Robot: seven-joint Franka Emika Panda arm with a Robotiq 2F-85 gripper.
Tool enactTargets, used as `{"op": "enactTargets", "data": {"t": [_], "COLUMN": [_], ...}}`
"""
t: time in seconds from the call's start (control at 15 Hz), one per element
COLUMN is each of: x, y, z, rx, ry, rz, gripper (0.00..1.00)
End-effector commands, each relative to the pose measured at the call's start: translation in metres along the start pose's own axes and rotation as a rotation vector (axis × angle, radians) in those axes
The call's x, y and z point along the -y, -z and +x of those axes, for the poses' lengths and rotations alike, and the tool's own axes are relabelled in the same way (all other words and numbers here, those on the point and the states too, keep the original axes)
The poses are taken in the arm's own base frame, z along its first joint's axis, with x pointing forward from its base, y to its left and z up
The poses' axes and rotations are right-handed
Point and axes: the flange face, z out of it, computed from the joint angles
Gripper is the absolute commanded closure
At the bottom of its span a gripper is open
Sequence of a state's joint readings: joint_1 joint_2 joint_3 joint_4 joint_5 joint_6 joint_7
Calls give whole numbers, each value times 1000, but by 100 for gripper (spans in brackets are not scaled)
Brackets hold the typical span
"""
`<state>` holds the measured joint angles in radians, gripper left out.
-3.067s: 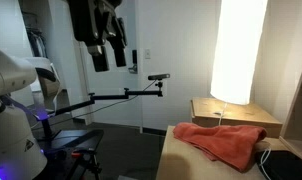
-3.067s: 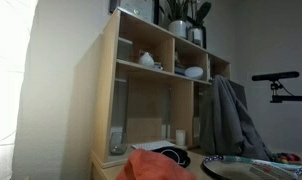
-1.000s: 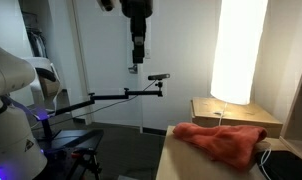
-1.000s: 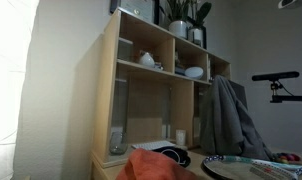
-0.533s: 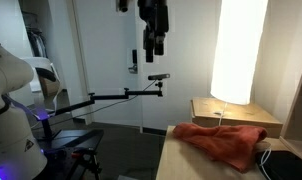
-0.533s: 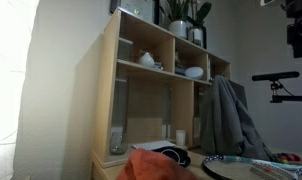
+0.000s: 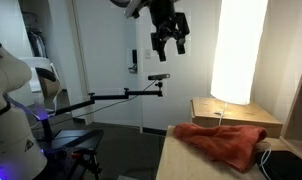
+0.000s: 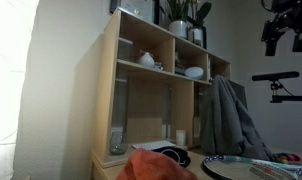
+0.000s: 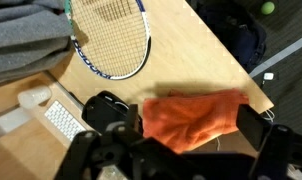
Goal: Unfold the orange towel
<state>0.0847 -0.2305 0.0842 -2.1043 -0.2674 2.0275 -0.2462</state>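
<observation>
In the wrist view a racket (image 9: 111,35) lies at the upper left of the tabletop (image 9: 191,60), beside a grey garment (image 9: 26,40) in the corner. A white keyboard (image 9: 63,122) sits at the lower left. A black bag (image 9: 236,30) and a green ball (image 9: 268,8) lie on the floor at the upper right. In an exterior view a wooden shelf (image 8: 141,100) fills the centre, with plants (image 8: 181,15) on top. In an exterior view a pale box (image 7: 236,115) stands at the right, below a bright panel (image 7: 239,50).

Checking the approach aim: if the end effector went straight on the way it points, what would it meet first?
Most likely the orange towel: the wrist view shows it squarely ahead of the open end effector, with nothing seen in between. Depth is unclear, since the end effector hangs high above it.
</observation>
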Motion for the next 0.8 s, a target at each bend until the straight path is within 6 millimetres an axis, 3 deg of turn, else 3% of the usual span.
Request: {"op": "enactTargets", "data": {"t": [0.0, 0.73], "x": [9, 9], "y": [6, 3], "z": [3, 7], "rx": [-54, -35], "ry": [41, 28], "rz": [-17, -6], "gripper": [0, 0]}}
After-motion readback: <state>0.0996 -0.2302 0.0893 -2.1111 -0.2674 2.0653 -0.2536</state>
